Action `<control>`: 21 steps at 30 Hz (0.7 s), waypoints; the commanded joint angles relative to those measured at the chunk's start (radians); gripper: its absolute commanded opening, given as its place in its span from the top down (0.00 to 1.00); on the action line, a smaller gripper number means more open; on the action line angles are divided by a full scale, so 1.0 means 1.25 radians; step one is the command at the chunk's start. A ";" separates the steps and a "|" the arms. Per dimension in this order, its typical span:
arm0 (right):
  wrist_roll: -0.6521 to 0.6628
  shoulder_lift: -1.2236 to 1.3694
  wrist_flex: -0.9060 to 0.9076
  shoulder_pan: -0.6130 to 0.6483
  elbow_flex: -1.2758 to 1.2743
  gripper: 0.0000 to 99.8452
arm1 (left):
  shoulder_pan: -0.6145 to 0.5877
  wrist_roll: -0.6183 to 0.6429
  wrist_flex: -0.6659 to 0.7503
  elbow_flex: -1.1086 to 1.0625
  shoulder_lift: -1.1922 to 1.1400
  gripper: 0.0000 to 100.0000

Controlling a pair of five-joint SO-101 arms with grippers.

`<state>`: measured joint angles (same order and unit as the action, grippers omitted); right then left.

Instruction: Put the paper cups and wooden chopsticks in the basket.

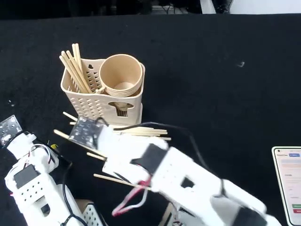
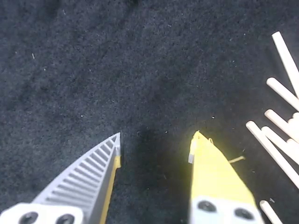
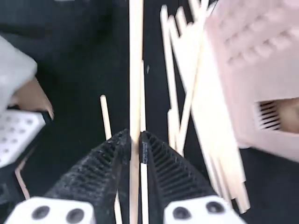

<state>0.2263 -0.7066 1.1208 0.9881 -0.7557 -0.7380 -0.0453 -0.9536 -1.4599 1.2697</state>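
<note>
One chopstick (image 3: 135, 70) gripped, basket (image 1: 101, 101) waiting
High view: basket with paper cups (image 1: 121, 75) at 10 o'clock, loose chopsticks (image 1: 141, 131) at its 6. Left wrist view: left tool (image 2: 156, 140) spread wide, empty. Right wrist view: right tool (image 3: 135, 137) pinches the chopstick; lift clear and tip it upright before release.

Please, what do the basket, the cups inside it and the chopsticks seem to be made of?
Basket: probably plastic, cream and matte. The walls look moulded, with regular rows of holes.
Cups: likely paper, tan and dull. They have thin rolled rims and sit nested in a stack.
Chopsticks: apparently bare wood, possibly bamboo. They are pale, thin, straight sticks without gloss or paint.
</note>
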 commanded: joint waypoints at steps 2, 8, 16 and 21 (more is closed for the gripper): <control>-0.002 -0.138 0.001 -0.009 0.014 0.99 | 0.003 0.001 0.011 0.009 0.012 0.76; -0.005 -0.235 -0.075 -0.009 0.127 0.99 | 0.006 0.001 0.011 0.009 0.012 0.76; -0.010 -0.218 -0.616 -0.066 0.126 0.99 | 0.002 0.001 0.011 0.009 0.012 0.76; -0.010 -0.099 -0.876 -0.118 0.083 0.99 | 0.003 0.001 0.011 0.009 0.012 0.76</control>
<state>0.2248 -0.9076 0.2279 0.8792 -0.6513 -0.7380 -0.0453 -0.9536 -1.4599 1.2697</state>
